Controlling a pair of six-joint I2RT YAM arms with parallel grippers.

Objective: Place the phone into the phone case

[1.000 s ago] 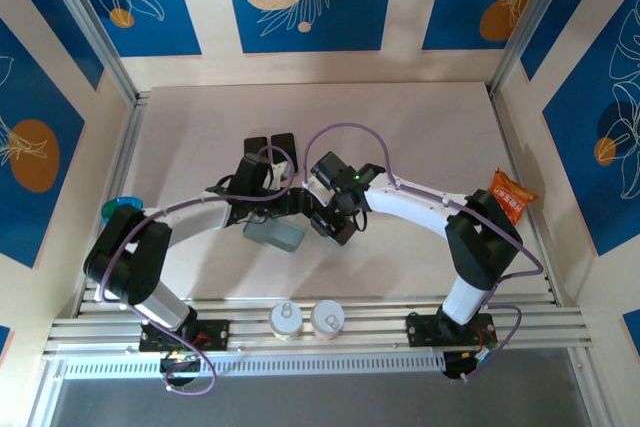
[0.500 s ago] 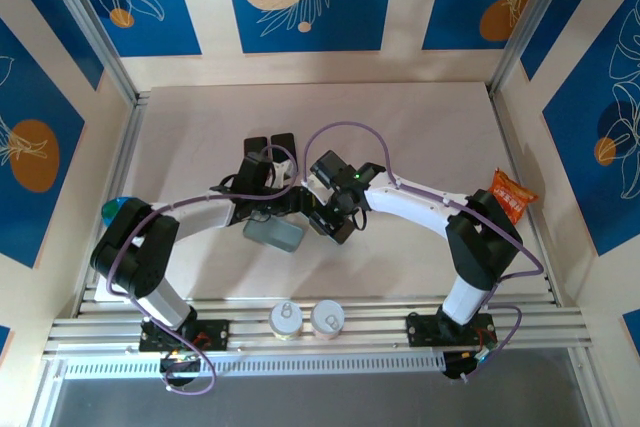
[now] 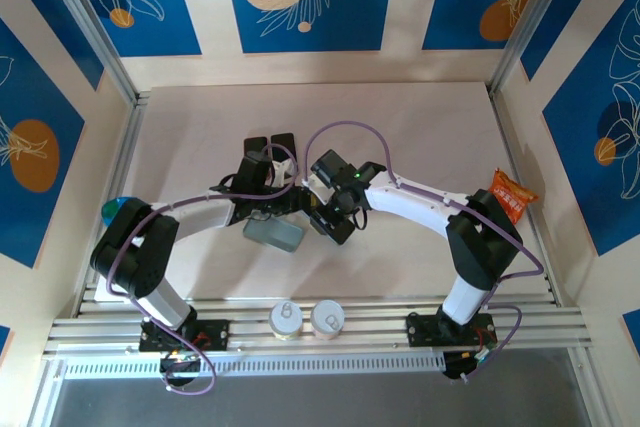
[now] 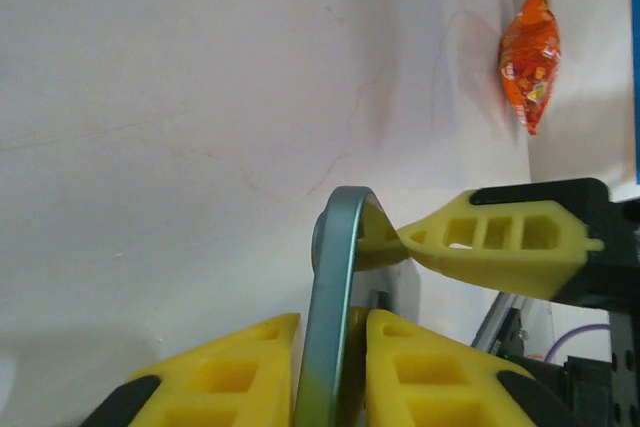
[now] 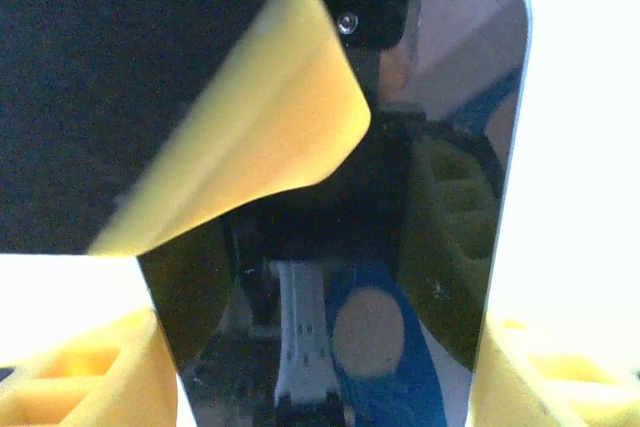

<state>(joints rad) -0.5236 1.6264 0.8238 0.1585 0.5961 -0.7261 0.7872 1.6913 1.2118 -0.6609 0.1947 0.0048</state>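
Left wrist shows the left gripper [image 4: 332,332] newly clamped on the phone [image 4: 328,277] (the right gripper [image 5: 320,347] grips its edges too), handover likely.

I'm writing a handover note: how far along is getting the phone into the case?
Done: the phone has been picked up off the table. In hand: the left tool clamps its two faces while the right tool holds its side edges, so both grip it at once. Left: the grey case lies on the table just beside the tools, and the phone is not yet in it.
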